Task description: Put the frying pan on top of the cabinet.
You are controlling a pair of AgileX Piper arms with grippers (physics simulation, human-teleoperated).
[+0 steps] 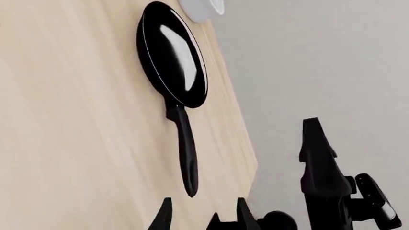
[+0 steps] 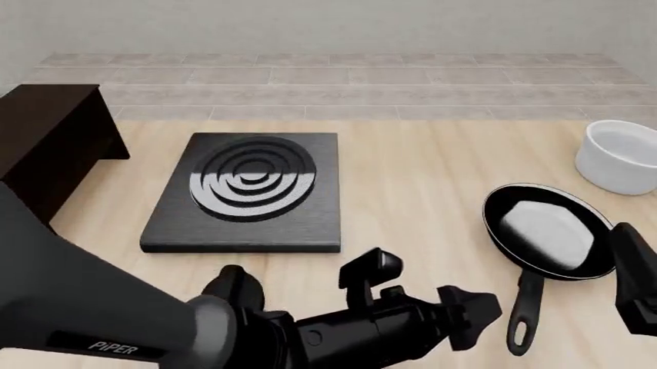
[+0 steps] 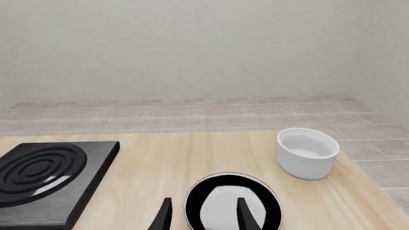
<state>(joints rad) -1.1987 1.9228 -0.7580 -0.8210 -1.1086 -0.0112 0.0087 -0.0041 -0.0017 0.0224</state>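
The glossy black frying pan (image 2: 542, 231) lies on the table at the right, its long handle (image 2: 525, 311) pointing toward the near edge. It also shows in the left wrist view (image 1: 172, 52) and the right wrist view (image 3: 233, 208). The dark brown cabinet (image 2: 46, 138) stands at the far left. My left gripper (image 2: 481, 307) reaches across the front and is open and empty just left of the handle's loop end; its fingertips (image 1: 164, 218) stand apart. My right gripper (image 3: 204, 215) is open and empty, close behind the pan on its near side.
A flat black stove plate (image 2: 246, 192) with concentric rings lies between cabinet and pan. A white round bowl (image 2: 621, 157) stands at the far right, behind the pan. The right arm (image 2: 636, 280) sits at the right edge, beside the pan.
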